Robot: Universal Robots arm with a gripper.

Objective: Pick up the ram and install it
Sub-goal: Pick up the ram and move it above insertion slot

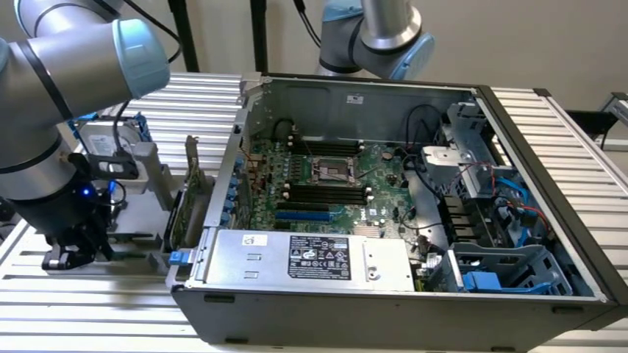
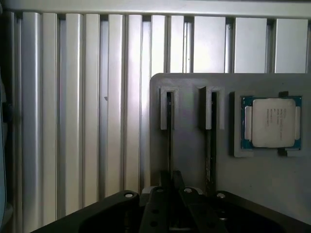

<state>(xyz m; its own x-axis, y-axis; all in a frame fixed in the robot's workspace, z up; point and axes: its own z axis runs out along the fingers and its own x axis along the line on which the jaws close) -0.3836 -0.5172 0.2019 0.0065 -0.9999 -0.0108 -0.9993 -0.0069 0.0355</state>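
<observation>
claw (image 2: 171, 178) low over ram (image 2: 169, 127) | ram upright in gray holder (image 2: 192, 158), slot nearest its edge | claw state: cannot tell

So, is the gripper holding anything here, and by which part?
Cannot tell: the gripper is down at the ram standing in the gray holder; whether it grips it is unclear.

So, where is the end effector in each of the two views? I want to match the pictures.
Exterior view: the end effector is at the exterior view's left, low over the slatted metal table, outside the open computer case.
Wrist view: the end effector is the black part nearest the camera, over the grey holder plate with the processor.
Shared landmark: the slatted metal table.
</observation>
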